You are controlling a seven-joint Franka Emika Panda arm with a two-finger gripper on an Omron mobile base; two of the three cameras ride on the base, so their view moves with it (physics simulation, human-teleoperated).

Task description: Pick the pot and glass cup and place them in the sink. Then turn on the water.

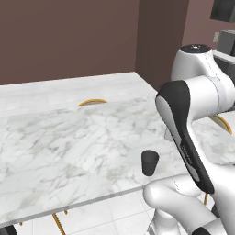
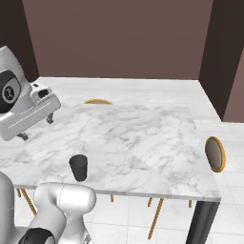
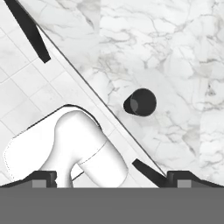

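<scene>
Glass cup [image 3: 141,102]: upright, mouth up, long axis vertical, on marble table [image 1: 69,147] near its front edge, bare marble all around. Gripper [image 3: 109,179]: high above, cup ahead of its wide-apart, empty fingertips.

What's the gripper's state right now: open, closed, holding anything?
Gripper: open, holding nothing; it is above the glass cup on the marble table.
</scene>
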